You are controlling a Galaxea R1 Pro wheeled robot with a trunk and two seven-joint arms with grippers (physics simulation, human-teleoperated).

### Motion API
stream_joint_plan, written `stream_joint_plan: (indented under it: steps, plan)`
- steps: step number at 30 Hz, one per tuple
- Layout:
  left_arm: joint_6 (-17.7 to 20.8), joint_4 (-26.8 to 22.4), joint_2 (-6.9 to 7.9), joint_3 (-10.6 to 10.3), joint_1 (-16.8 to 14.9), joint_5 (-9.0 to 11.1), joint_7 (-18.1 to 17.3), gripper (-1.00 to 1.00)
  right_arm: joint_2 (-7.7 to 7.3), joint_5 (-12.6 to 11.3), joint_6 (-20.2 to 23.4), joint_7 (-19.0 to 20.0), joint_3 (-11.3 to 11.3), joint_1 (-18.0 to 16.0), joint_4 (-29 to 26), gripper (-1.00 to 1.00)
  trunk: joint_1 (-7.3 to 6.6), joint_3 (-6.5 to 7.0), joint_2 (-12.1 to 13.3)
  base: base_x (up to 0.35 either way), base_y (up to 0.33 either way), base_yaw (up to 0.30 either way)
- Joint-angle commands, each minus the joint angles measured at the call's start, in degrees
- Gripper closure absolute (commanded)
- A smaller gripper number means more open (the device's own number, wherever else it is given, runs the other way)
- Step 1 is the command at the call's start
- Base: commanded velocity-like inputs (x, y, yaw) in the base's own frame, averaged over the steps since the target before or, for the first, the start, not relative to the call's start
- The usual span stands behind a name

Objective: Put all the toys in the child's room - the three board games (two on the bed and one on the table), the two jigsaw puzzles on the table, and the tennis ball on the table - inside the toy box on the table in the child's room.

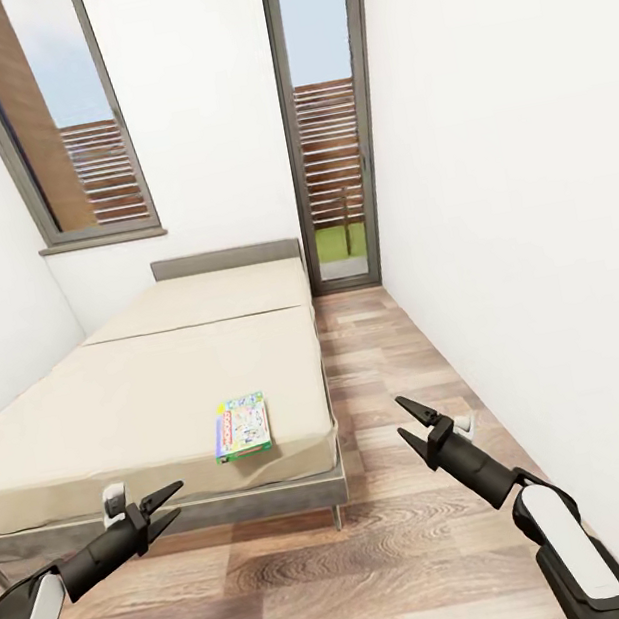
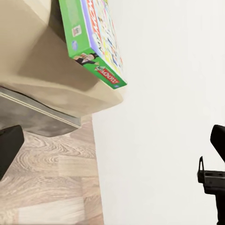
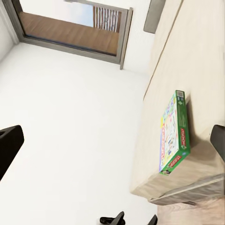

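I see both my left gripper (image 1: 168,508) and right gripper (image 1: 417,420) spread wide and empty over the wood floor (image 1: 297,586), the board game (image 1: 241,426) lying near the bed (image 1: 143,400) corner ahead.

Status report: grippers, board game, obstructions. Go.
Left gripper open, empty. Right gripper open, empty. One board game flat on the bed, near its foot corner, untouched. Nothing between grippers and game.

Home bedroom, low bed (image 1: 162,396), tall windows (image 1: 73,118), wood floor (image 1: 414,555)
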Motion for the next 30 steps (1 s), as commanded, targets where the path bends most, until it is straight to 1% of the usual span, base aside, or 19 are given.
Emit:
stream_joint_plan:
  steps: [1, 18, 23, 30]
  plan:
    - [0.3, 0.0, -0.01, 0.0, 0.0, 0.2, -0.1, -1.00, 0.06, -0.1, 0.5, 0.1, -0.2, 0.0, 0.0, -1.00, -0.02, -0.06, 0.0, 0.000, 0.000, 0.000]
    - [0.4, 0.0, -0.12, 0.1, 0.0, 0.1, 0.1, -1.00, 0.22, -0.1, 0.5, 0.1, -0.1, 0.0, 0.1, -1.00, -0.02, -0.06, 0.0, 0.004, -0.001, 0.000]
    - [0.4, 0.0, -0.13, 0.0, 0.0, 0.1, 0.2, -1.00, 0.21, -0.2, 0.5, 0.2, -0.1, 0.0, 0.1, -1.00, -0.02, -0.06, 0.0, 0.135, -0.092, 0.000]
    - [0.3, 0.0, -0.13, 0.0, 0.0, 0.1, 0.2, -1.00, 0.22, -0.1, 0.5, 0.2, -0.1, 0.0, 0.1, -1.00, -0.02, -0.06, 0.0, 0.189, -0.164, 0.000]
